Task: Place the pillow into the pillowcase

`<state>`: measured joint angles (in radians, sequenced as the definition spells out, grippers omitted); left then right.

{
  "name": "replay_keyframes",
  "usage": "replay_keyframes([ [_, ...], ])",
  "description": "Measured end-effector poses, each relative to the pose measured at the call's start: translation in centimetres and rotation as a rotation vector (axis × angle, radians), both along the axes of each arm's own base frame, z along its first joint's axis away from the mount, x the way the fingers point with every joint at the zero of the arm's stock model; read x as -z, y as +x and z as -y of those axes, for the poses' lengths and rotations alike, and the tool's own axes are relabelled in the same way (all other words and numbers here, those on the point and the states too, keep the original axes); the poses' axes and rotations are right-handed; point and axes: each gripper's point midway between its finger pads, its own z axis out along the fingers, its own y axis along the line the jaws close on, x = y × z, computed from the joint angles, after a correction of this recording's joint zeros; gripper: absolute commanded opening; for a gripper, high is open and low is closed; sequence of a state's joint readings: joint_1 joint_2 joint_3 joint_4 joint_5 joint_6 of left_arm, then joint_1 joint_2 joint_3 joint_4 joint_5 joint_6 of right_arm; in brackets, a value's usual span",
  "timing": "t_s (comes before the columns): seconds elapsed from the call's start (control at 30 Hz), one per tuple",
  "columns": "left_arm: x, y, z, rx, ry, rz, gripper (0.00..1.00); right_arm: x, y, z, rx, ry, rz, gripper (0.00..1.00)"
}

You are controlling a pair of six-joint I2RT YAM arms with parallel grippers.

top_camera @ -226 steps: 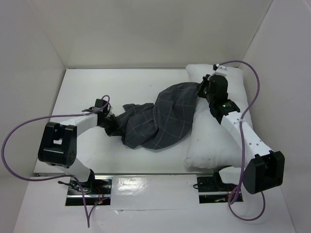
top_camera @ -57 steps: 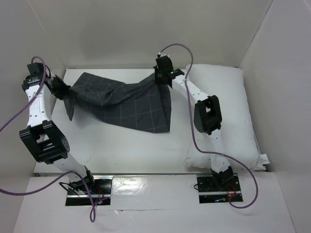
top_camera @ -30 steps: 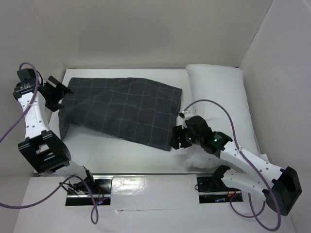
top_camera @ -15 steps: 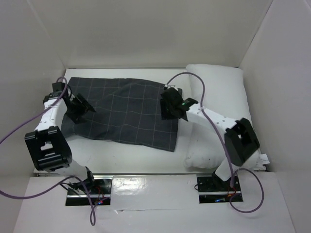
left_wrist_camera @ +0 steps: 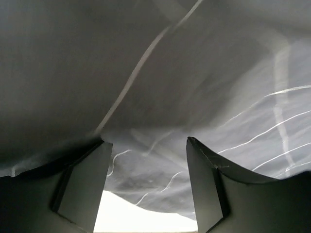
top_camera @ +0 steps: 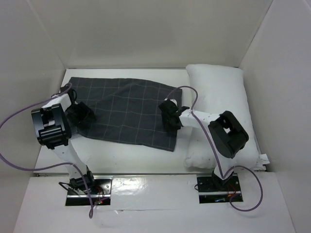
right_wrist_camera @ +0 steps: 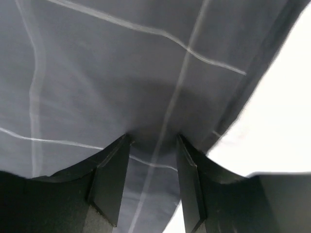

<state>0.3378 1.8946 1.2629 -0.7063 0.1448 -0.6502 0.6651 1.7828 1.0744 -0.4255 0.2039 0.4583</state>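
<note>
pillowcase (top_camera: 121,108) under right gripper (top_camera: 170,117), pillow (top_camera: 218,87) beside

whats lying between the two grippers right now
Only the pillowcase, spread flat on the table: it fills the whole stretch from the left gripper to the right gripper. The top view shows it.

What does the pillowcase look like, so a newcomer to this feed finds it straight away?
Start at the white table seen from the top camera. On its left and middle part, beside the plump white pillow, lies the pillowcase, spread flat. It is the only dark cloth: charcoal grey with a thin light grid.
</note>
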Motion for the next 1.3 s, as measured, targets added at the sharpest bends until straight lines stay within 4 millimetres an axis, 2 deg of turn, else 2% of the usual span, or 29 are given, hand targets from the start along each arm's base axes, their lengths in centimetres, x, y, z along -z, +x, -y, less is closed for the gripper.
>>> replay_keyframes([
  [0.2,-0.3,5.4,-1.3,0.014,0.035,0.021,0.73,0.1,-0.3,-1.8,-0.022,0.002,0.050,0.49],
  [0.33,-0.7,10.0,-3.0,0.048,0.121,0.052,0.77,0.3,-1.1,-4.8,-0.091,0.008,0.080,0.51],
  [0.47,-2.5,13.1,-4.8,0.067,0.226,0.100,0.82,0.1,0.0,-10.7,-0.172,0.034,0.123,0.51],
  [0.53,-4.2,13.7,-5.4,0.064,0.261,0.125,0.83,-0.1,0.8,-15.1,-0.222,0.070,0.154,0.51],
  [0.6,-6.3,14.0,-5.6,0.068,0.290,0.161,0.84,-0.3,1.0,-18.3,-0.263,0.096,0.180,0.53],
  [0.63,-7.5,13.9,-5.6,0.072,0.305,0.178,0.84,-0.5,0.7,-19.3,-0.282,0.103,0.190,0.58],
  [0.7,-10.2,13.4,-5.2,0.080,0.330,0.218,0.84,-0.6,-0.5,-19.9,-0.308,0.099,0.193,0.77],
  [0.8,-15.8,12.6,-2.7,0.138,0.374,0.340,0.85,-0.9,-2.4,-18.9,-0.334,0.064,0.185,0.84],
  [0.87,-19.5,11.4,0.6,0.214,0.385,0.428,0.85,-1.9,-3.4,-16.1,-0.328,0.008,0.178,0.87],
  [0.93,-22.5,10.3,4.1,0.302,0.381,0.519,0.83,-4.6,-3.4,-13.5,-0.297,-0.014,0.200,0.87],
  [1.0,-24.0,9.1,8.0,0.408,0.353,0.586,0.81,-9.3,-2.4,-10.9,-0.238,0.016,0.267,0.70],
  [1.07,-23.4,7.8,11.7,0.516,0.309,0.598,0.76,-14.3,-0.9,-8.0,-0.157,0.083,0.349,0.52],
  [1.1,-22.2,7.1,13.3,0.562,0.283,0.580,0.76,-16.6,-0.1,-6.1,-0.101,0.123,0.388,0.33],
  [1.13,-20.8,6.4,14.8,0.608,0.257,0.550,0.76,-18.2,0.5,-4.3,-0.060,0.146,0.419,0.23],
  [1.17,-19.2,5.7,16.1,0.647,0.238,0.517,0.76,-19.2,0.9,-2.7,-0.012,0.167,0.439,0.15],
  [1.23,-15.1,3.8,19.2,0.743,0.201,0.422,0.76,-19.7,1.5,0.8,0.081,0.179,0.447,0.00],
  [1.3,-11.6,2.0,22.1,0.839,0.183,0.331,0.76,-18.5,1.3,2.7,0.130,0.175,0.415,0.00],
])
